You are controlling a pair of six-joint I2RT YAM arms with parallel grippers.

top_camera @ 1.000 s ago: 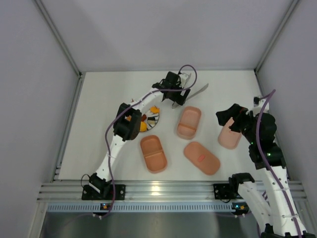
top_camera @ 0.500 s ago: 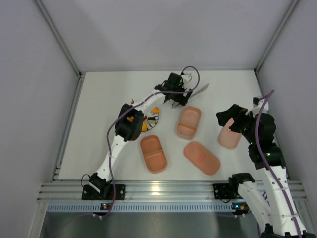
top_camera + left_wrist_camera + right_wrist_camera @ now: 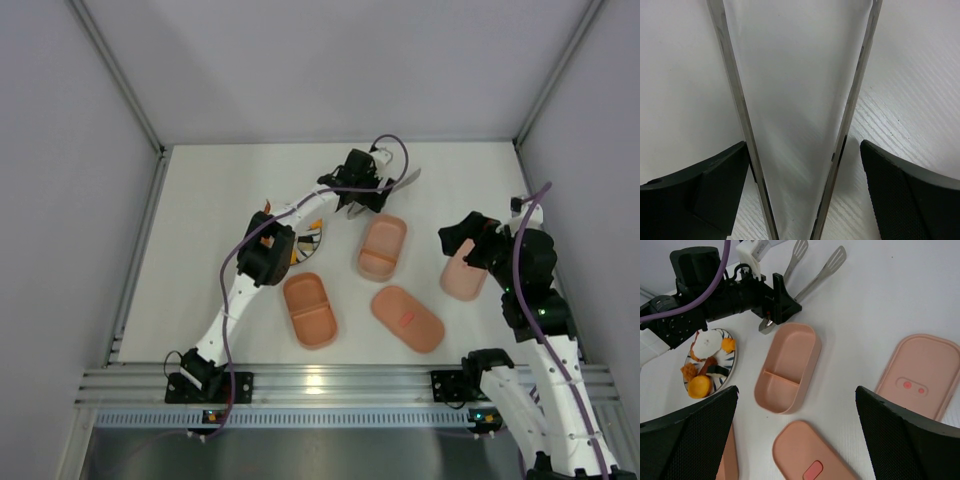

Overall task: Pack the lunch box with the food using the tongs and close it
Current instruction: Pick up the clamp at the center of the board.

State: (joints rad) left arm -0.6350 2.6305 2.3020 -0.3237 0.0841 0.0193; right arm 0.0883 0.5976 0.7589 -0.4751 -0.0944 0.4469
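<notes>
The silvery tongs (image 3: 404,181) lie at the back of the table, spoon ends to the right. My left gripper (image 3: 360,200) is down over their joined end, open. In the left wrist view the tongs' two arms (image 3: 855,110) run in a V between my black fingers (image 3: 700,195); the left finger is almost against one arm and the right one stands apart. Two pink divided trays (image 3: 382,246) (image 3: 310,310) sit mid-table. A lid with a red mark (image 3: 407,318) lies near the front. My right gripper (image 3: 468,240) hangs open above the red-spotted lid (image 3: 920,375). Food (image 3: 700,385) is on the striped plate (image 3: 732,357).
The left arm (image 3: 265,250) crosses over the plate and hides most of it in the top view. Grey walls (image 3: 130,110) close in the table on three sides, and a metal rail (image 3: 330,380) runs along the near edge.
My left gripper has crept a little to the right along the tongs. The right arm, trays and lids have not moved.
</notes>
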